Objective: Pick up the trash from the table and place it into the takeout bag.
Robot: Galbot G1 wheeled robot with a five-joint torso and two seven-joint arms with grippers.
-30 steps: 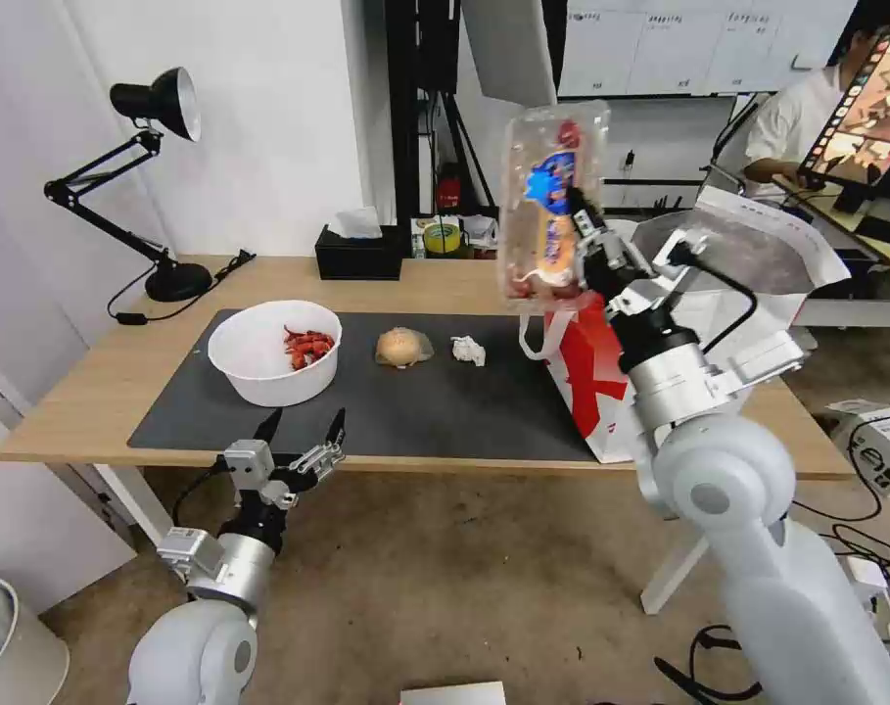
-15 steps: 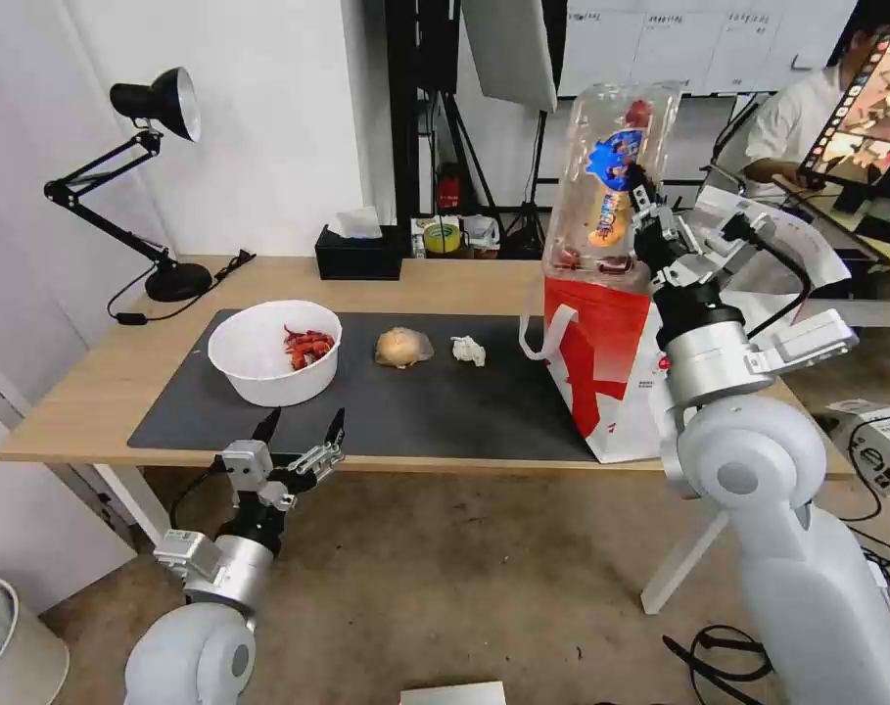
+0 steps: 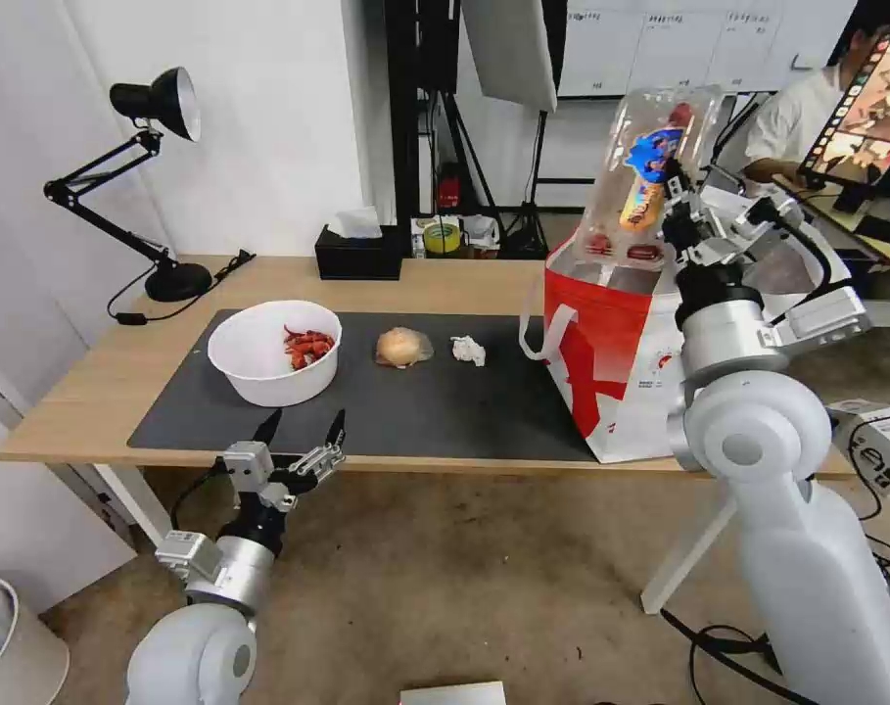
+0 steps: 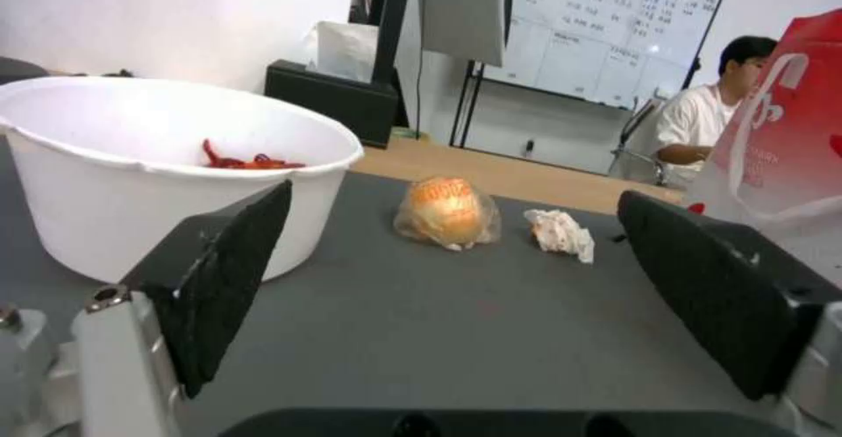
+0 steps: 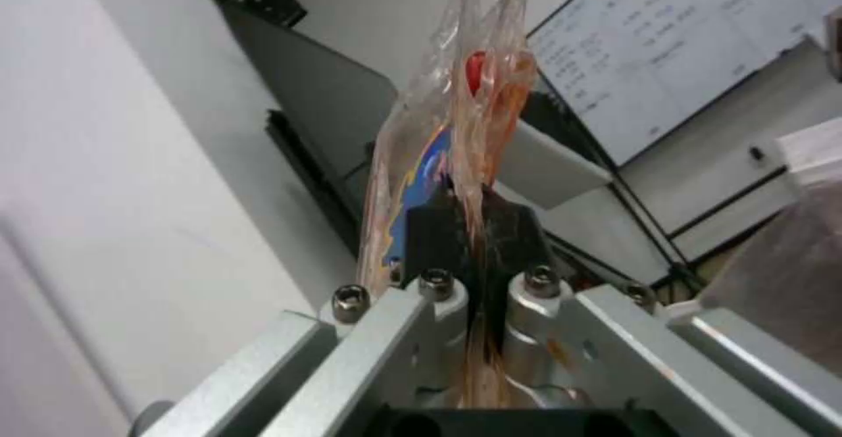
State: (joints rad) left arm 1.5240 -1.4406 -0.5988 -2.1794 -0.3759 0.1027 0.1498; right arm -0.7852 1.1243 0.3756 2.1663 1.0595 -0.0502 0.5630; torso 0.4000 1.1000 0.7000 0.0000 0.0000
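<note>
My right gripper (image 3: 676, 191) is shut on the clear plastic tray (image 3: 643, 176), held upright above the open mouth of the red-and-white takeout bag (image 3: 611, 362) at the table's right end. The wrist view shows the tray (image 5: 456, 141) pinched between the black fingers (image 5: 439, 233). On the dark mat (image 3: 415, 406) lie the white bowl with red shells (image 3: 273, 351), the wrapped bun (image 3: 402, 347) and the crumpled tissue (image 3: 468, 350). My left gripper (image 3: 303, 429) stands open at the table's front edge, below the bowl (image 4: 167, 160), facing the bun (image 4: 447, 213) and tissue (image 4: 562, 234).
A black desk lamp (image 3: 156, 176) stands at the back left of the light-wood table (image 3: 82, 392), and a black tissue box (image 3: 358, 253) sits at the back edge. A white bin (image 3: 14, 646) is on the floor at left. A seated person is behind the bag.
My right arm has carried the tray rightward and farther back, from beside the bag's near edge to over its open top. The left arm has not moved.
</note>
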